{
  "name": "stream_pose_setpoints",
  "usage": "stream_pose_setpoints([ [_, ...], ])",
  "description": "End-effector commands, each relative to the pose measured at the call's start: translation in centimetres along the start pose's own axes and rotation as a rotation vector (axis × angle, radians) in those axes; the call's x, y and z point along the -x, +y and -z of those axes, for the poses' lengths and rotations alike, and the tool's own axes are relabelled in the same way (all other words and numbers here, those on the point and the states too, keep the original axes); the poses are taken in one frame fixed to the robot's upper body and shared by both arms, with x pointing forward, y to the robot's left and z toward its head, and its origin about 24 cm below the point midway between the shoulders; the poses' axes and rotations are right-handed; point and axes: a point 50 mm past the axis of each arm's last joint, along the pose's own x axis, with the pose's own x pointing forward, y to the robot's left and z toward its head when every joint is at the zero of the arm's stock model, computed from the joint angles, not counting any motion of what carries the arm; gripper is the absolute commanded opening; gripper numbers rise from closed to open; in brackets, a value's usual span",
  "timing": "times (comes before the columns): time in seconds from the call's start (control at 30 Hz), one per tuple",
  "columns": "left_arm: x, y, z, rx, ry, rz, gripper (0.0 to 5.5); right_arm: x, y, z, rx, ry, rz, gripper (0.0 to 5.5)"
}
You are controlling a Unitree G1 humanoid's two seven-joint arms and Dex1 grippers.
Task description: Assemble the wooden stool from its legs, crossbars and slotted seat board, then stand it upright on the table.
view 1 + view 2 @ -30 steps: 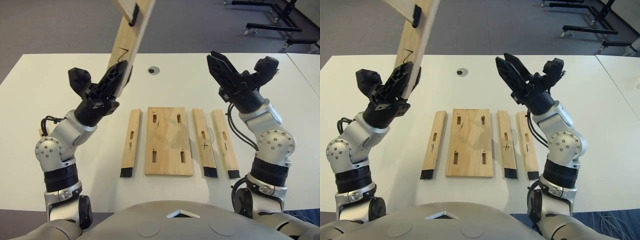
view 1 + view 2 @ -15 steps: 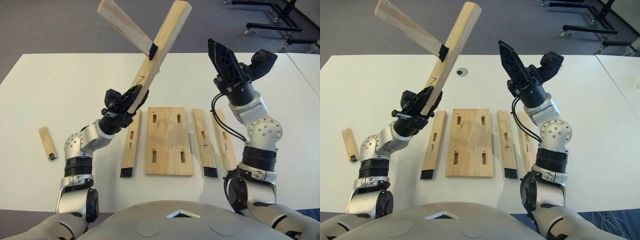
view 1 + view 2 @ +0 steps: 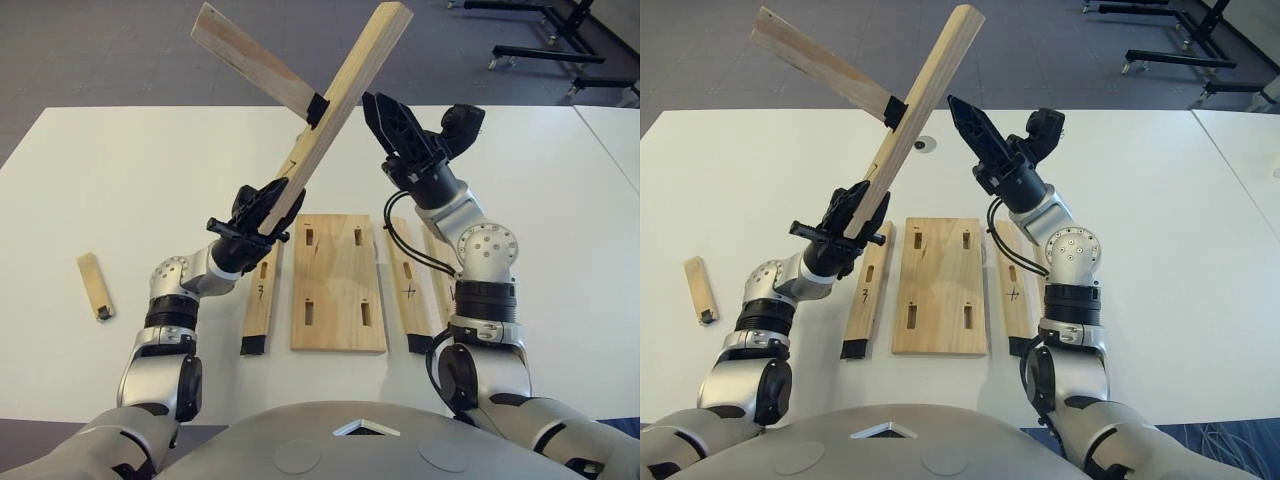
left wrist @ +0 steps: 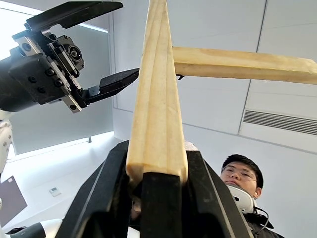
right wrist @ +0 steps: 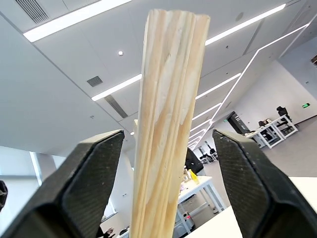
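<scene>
Stool leg [image 3: 335, 115], pale grained wood, one crossbar [image 3: 255, 62] attached, clenched by left gripper [image 3: 268, 200], right gripper [image 3: 418, 125] spread open near it, three flat legs [image 3: 262, 290] beside rectangular four-slot seat board [image 3: 338, 300].

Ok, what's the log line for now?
left gripper: shut on leg with crossbar | right gripper: open near leg | seat board: flat on table

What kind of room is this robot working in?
Probably an office or lab: a big white table, grey carpet, wheeled stands at the back, and long ceiling lights with desks farther off.
</scene>
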Motion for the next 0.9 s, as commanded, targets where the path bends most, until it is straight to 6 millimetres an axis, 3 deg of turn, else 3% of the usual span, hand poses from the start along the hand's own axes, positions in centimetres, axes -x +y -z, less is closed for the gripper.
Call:
stream_pose_setpoints([
  [0.03,-0.6,-0.3,-0.1,0.035,0.054,0.006,1.01,-1.0,0.1,-0.2,0.01,0.013,-0.044,3.3],
  [0.2,-0.5,-0.4,-0.2,0.057,0.06,0.007,1.01,-1.2,0.3,-0.6,0.018,0.007,-0.077,3.3],
  [0.5,-0.2,-0.5,-0.1,0.08,0.068,0.0,1.01,-1.8,-0.9,0.0,0.027,0.044,-0.02,4.88],
  [0.9,0.2,-0.5,0.0,0.097,0.065,-0.011,1.01,-2.7,-0.2,0.4,-0.05,0.064,-0.125,4.88],
])
